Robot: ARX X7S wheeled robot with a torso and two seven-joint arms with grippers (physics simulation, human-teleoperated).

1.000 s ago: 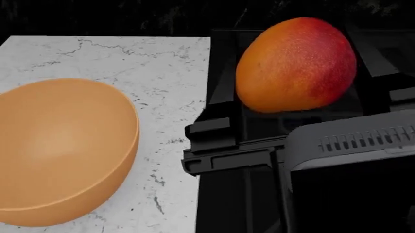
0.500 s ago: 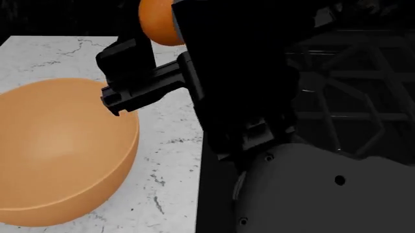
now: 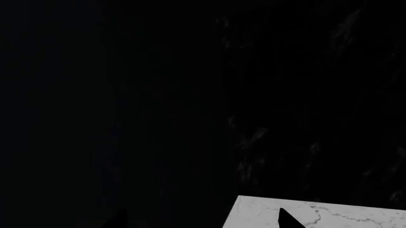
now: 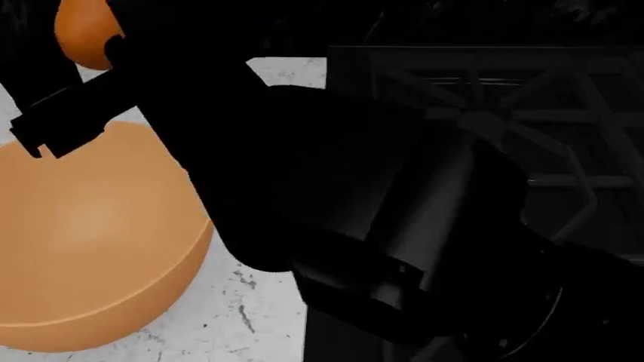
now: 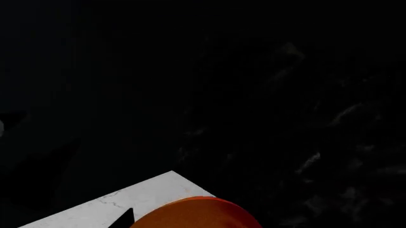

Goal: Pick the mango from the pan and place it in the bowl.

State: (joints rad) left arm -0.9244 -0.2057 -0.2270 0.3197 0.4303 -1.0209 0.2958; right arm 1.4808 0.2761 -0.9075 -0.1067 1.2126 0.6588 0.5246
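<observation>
My right gripper (image 4: 78, 53) is shut on the mango (image 4: 86, 34), an orange fruit at the head view's top left, beyond the far rim of the bowl (image 4: 90, 249). One black finger (image 4: 56, 124) crosses in front of that rim. The bowl is large, plain orange-tan and stands on the white marble counter. In the right wrist view the mango (image 5: 193, 216) fills the space beside one dark fingertip (image 5: 125, 219). My left gripper (image 3: 203, 222) is open over a corner of the counter, with nothing between its tips. The pan is out of view.
My right arm (image 4: 382, 211) covers the middle of the head view. The marble counter (image 4: 252, 302) ends at a straight edge beside a dark stove grate (image 4: 544, 121) on the right. The wrist views show counter corners (image 3: 330, 213) against darkness.
My right arm has swung left across the head view, carrying the mango from over the stove to the top left beyond the bowl. The bowl has not moved.
</observation>
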